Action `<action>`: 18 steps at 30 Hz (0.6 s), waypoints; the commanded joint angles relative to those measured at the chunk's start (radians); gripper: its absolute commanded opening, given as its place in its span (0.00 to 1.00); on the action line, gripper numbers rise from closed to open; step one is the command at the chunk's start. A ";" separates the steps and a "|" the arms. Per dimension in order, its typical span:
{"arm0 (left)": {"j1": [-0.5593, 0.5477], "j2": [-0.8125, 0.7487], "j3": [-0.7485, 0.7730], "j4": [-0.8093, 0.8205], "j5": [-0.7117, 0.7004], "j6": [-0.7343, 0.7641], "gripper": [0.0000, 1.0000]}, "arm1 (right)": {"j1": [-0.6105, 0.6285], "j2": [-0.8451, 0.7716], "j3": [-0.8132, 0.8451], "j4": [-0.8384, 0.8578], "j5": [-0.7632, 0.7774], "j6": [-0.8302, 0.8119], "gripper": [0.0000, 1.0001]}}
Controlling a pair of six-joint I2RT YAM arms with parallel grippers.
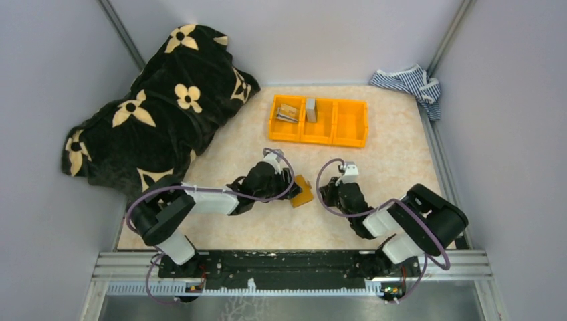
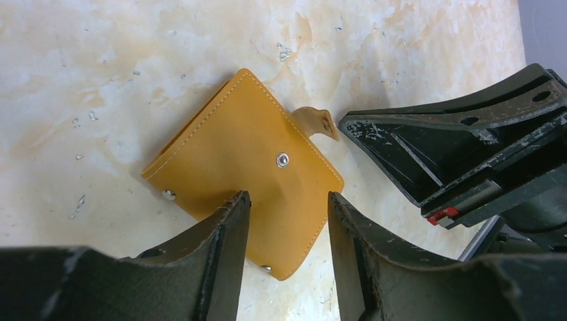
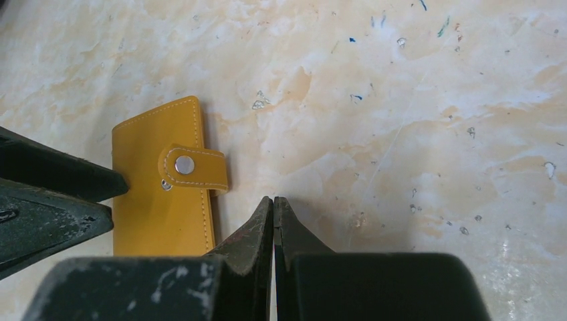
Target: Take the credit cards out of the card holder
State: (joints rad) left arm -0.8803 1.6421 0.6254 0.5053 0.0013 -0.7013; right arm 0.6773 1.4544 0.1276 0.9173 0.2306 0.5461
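The card holder point(image 1: 302, 192) is a small orange-tan wallet lying folded and flat on the table between my two grippers. The left wrist view shows the card holder point(image 2: 241, 167) with its snap tab point(image 2: 319, 123) standing loose off one edge. My left gripper point(image 2: 287, 197) is open, its fingertips over the wallet's near corner, one on each side. My right gripper point(image 3: 274, 200) is shut with nothing in it, just right of the card holder point(image 3: 157, 200). No credit cards show; the wallet's inside is hidden.
An orange three-compartment bin point(image 1: 351, 124) stands at the back, with small grey items point(image 1: 289, 112) in its left part. A black flowered blanket point(image 1: 160, 107) covers the back left. A striped cloth point(image 1: 408, 81) lies in the back right corner. Walls close in both sides.
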 commanded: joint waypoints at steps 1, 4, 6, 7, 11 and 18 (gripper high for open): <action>-0.007 -0.082 0.017 -0.081 -0.017 0.037 0.53 | -0.007 0.028 0.022 0.039 -0.039 0.001 0.00; -0.008 -0.115 0.011 -0.110 -0.031 0.047 0.53 | -0.007 0.041 0.027 0.046 -0.053 -0.001 0.00; -0.009 -0.122 -0.005 -0.127 -0.052 0.046 0.53 | -0.007 0.049 0.027 0.057 -0.065 -0.003 0.00; -0.009 -0.122 -0.020 -0.126 -0.061 0.044 0.53 | -0.007 0.051 0.029 0.057 -0.072 -0.007 0.00; -0.008 -0.117 -0.067 -0.114 -0.084 0.025 0.53 | -0.007 0.055 0.032 0.061 -0.098 -0.010 0.00; -0.009 -0.043 -0.082 -0.057 -0.086 0.012 0.53 | 0.000 0.089 0.046 0.097 -0.190 -0.011 0.00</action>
State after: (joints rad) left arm -0.8822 1.5581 0.5468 0.4046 -0.0692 -0.6834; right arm 0.6773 1.5105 0.1410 0.9775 0.1215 0.5430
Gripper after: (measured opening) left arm 0.530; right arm 0.005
